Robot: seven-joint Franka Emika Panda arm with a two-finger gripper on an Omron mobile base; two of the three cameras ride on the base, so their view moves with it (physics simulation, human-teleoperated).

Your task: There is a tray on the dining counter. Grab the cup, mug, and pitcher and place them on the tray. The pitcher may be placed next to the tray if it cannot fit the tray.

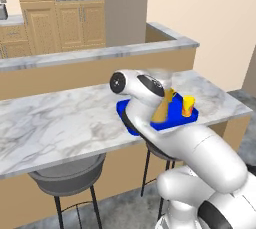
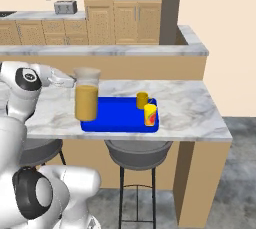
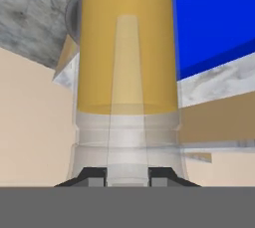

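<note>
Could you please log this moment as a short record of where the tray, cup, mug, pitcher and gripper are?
tray: flat on the dining counter
cup: upright on the tray, right end
mug: upright on the tray, just behind the cup
pitcher: upright, juice in its lower part, at the tray's left end; whether it rests there cannot be told
gripper: shut on the pitcher near its rim

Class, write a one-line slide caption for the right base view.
Gripper holds the pitcher at the blue tray's left end; mug and cup sit aboard.

Base views flank the tray [image 2: 120,115] — hand view hugs the pitcher [image 3: 127,72]
</note>
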